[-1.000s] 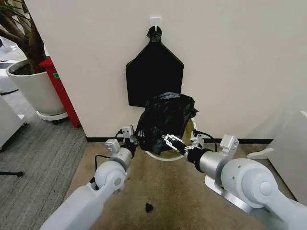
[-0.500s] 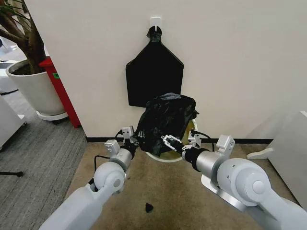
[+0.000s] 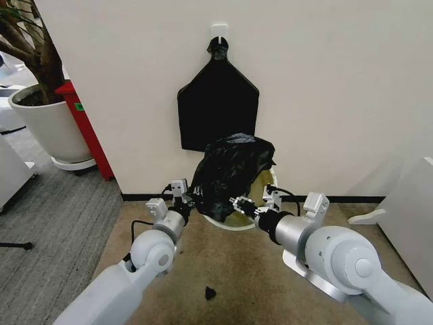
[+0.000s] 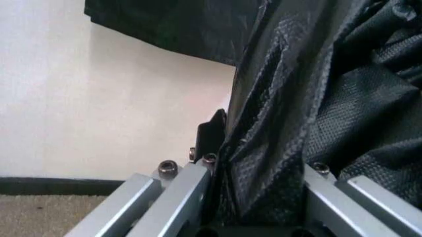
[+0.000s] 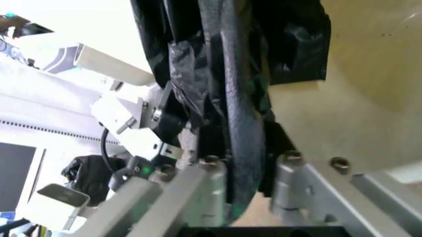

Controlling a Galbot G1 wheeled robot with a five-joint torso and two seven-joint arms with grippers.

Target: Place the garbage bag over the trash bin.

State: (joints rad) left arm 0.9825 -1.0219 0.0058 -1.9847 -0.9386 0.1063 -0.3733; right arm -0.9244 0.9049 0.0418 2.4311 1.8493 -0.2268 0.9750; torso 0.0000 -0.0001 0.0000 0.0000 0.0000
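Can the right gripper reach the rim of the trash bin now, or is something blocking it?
Probably yes. The right gripper is shut on the garbage bag right at the trash bin, whose near rim is bare; only the bag lies between.

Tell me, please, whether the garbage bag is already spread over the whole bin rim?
Not yet. The garbage bag hangs bunched over the trash bin's left side; its right rim is bare. The left tool and right tool grip the bag.
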